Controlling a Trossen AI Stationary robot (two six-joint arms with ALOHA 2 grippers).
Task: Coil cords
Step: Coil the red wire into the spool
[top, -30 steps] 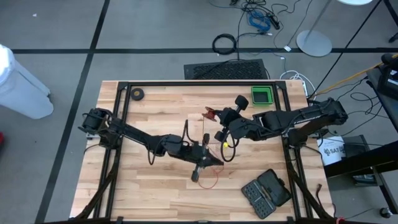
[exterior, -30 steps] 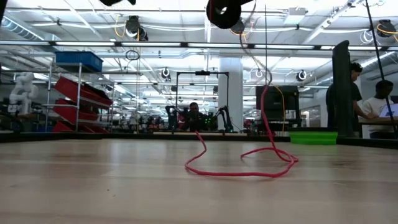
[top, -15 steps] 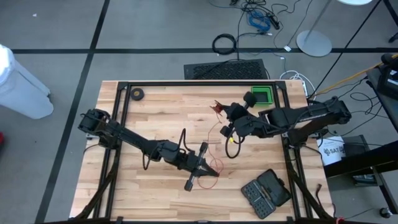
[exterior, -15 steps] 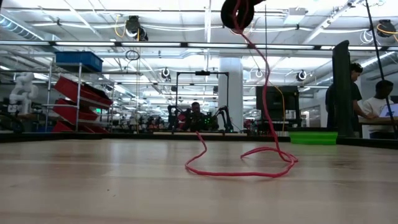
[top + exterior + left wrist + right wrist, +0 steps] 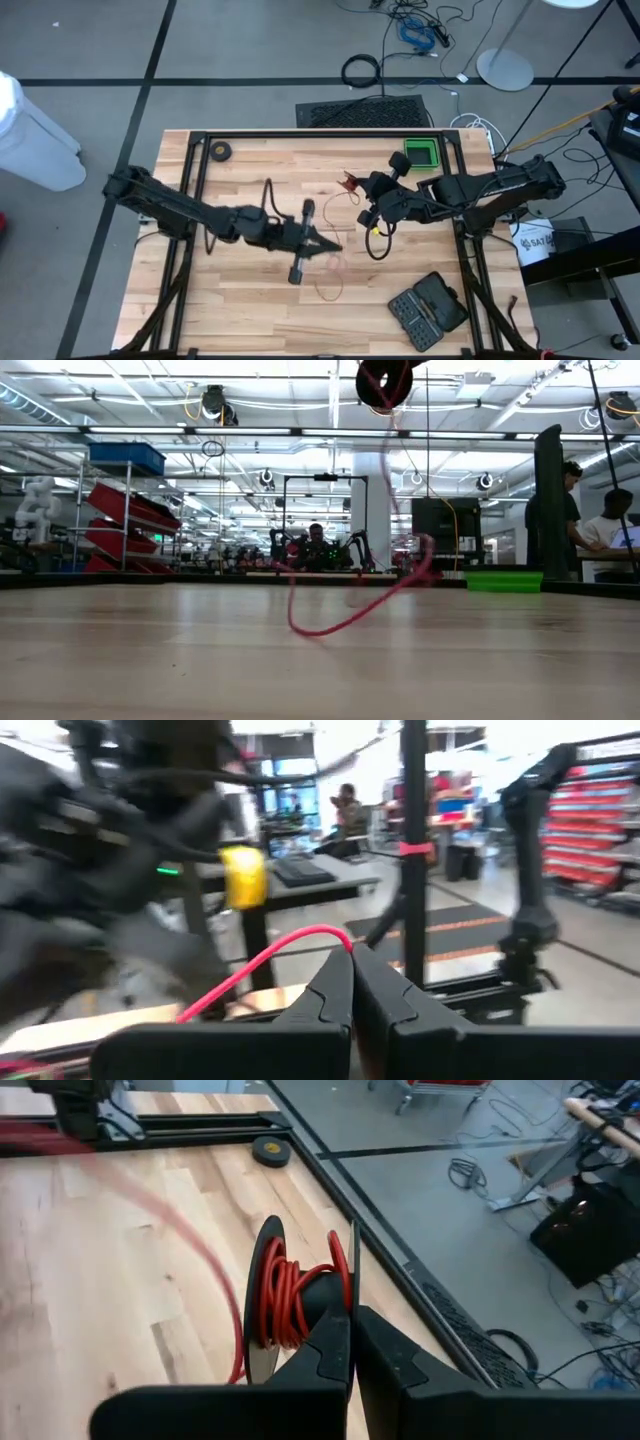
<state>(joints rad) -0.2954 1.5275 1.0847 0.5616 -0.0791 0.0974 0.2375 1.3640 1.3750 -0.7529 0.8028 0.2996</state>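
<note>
left gripper point(image 5: 322, 243), frame centre: jaws pinched thin red cord point(image 5: 330, 285) | right gripper point(image 5: 358, 186), right of centre: jaws clamped black flanged reel point(image 5: 300, 1305) | wooden bench point(image 5: 250, 190)

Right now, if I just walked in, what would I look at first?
Probably the red cord, swinging in a loop over the middle of the wooden table. It runs up to a black reel with red turns wound on it, held high by the shut right gripper. The shut left gripper pinches the cord farther along, near the table's middle.
</note>
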